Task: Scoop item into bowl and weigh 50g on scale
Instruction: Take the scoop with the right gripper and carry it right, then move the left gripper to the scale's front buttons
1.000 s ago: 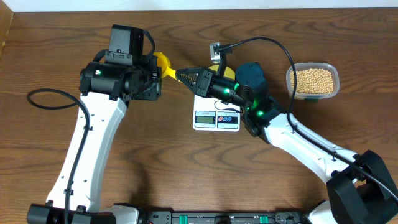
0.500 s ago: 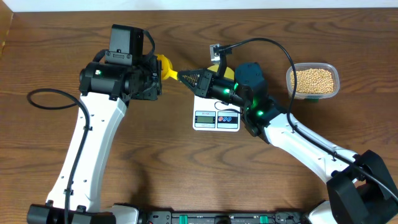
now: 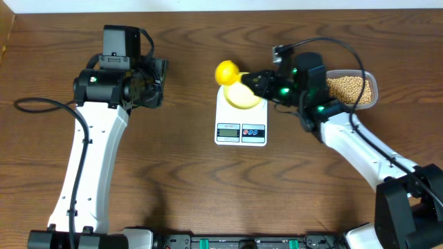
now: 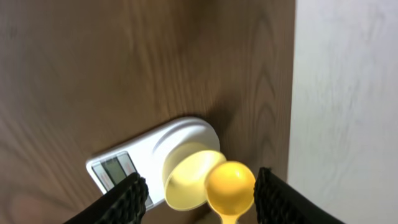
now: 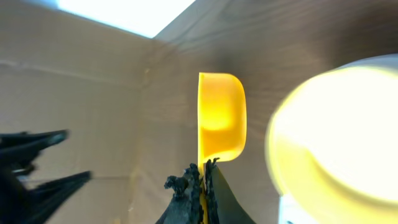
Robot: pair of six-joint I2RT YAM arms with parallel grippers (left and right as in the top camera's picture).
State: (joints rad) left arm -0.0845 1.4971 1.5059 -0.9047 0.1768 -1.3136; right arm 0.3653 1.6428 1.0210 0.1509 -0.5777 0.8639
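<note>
The white scale (image 3: 241,123) lies mid-table with the pale-yellow bowl (image 3: 243,96) on its platform, and the bowl looks empty. My right gripper (image 3: 259,82) is shut on the handle of a bright yellow spoon (image 3: 226,71), whose cup hangs just beyond the bowl's far-left rim. The right wrist view shows that spoon (image 5: 221,121) edge-on above the shut right gripper (image 5: 204,169), with the bowl (image 5: 336,140) blurred at right. The beans (image 3: 349,87) fill a clear tub at right. My left gripper (image 3: 160,84) stands open and empty to the scale's left. Its wrist view frames the scale (image 4: 134,158), the bowl (image 4: 185,180) and the spoon (image 4: 230,185).
The clear tub (image 3: 368,102) stands at the right, close behind my right wrist. The table's far edge meets a white wall (image 4: 348,93) just beyond the scale. A black cable (image 3: 41,109) loops from my left arm.
My right gripper closed on the spoon's handle and my left gripper let go and opened. The left arm drew back left; the right arm carried the spoon right, uncovering the bowl.
</note>
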